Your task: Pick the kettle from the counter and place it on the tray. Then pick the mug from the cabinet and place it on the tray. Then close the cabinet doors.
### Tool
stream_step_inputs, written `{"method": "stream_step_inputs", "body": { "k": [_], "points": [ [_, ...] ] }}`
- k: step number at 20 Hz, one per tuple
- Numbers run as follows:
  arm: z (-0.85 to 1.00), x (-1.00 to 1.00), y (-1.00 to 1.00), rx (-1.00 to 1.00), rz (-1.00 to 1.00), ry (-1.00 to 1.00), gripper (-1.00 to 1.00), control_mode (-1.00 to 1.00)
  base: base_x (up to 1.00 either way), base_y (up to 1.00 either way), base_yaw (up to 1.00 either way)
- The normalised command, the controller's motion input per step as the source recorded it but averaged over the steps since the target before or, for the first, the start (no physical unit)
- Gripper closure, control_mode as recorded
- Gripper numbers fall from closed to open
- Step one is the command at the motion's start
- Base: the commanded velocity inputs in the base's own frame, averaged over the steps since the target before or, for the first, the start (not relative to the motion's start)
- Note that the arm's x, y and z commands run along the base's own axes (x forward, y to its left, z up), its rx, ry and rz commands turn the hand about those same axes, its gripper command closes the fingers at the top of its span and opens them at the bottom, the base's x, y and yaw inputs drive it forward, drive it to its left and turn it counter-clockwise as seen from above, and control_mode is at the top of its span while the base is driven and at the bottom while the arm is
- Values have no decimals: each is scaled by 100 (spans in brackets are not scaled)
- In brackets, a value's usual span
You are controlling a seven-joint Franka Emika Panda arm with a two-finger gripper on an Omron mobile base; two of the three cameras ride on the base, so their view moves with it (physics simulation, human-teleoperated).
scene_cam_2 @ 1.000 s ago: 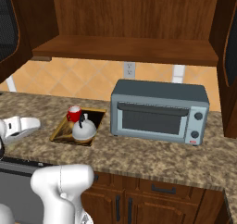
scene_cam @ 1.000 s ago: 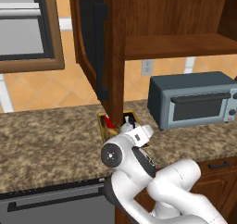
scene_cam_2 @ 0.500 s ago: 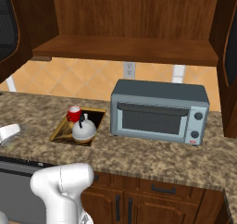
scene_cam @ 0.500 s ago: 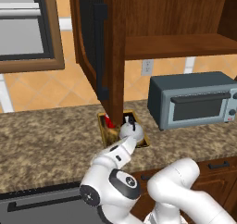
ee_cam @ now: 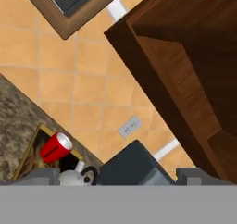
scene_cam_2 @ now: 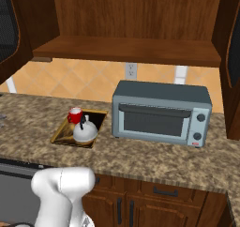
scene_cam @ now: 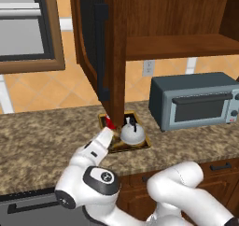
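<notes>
The kettle (scene_cam_2: 85, 132) and the red mug (scene_cam_2: 75, 115) both sit on the tray (scene_cam_2: 62, 134), which lies on the granite counter (scene_cam_2: 154, 158). The mug stands upright at the tray's back, the kettle just in front of it, the two very close together.

The gripper (ee_cam: 118, 174) holds nothing and touches nothing; its fingers stand wide apart, one dark fingertip (ee_cam: 46, 174) at each lower corner of the hand view. That view is rolled, looking across the tray toward the tiled wall (ee_cam: 78, 93), with an outlet (ee_cam: 129, 126) on it.

In the left base view the arm (scene_cam: 100, 148) reaches forward low over the counter, its end just in front of the tray.

A grey toaster oven (scene_cam_2: 161, 112) stands on the counter just to the right of the tray, apart from it. Above is the cabinet (scene_cam_2: 129, 19), its wooden shelf (scene_cam_2: 126, 50) bare. The left door (scene_cam: 100, 52) hangs open, swung out over the tray, its black bar handle (scene_cam: 101, 43) facing the camera; its lower edge hides part of the mug in the left base view. The right door (scene_cam_2: 232, 57) is open too. A brown-framed window (scene_cam: 28, 29) is on the wall to the left.
</notes>
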Motion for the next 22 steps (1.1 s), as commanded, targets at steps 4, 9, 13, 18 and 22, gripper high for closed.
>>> {"method": "stream_step_inputs", "body": {
  "k": [4, 9, 13, 18, 22],
  "points": [
    [23, 0, 76, -16, 0, 0, -100, -100, 0, 0, 0],
    [18, 0, 74, -15, 0, 0, -100, -100, 0, 0, 0],
    [46, 0, 42, -11, 0, 0, -100, -100, 0, 0, 0],
    [67, 0, 5, -10, -4, 0, -100, -100, 0, 0, 0],
    [57, 0, -7, -9, -10, 0, -100, -100, 0, 0, 0]
  ]
}}
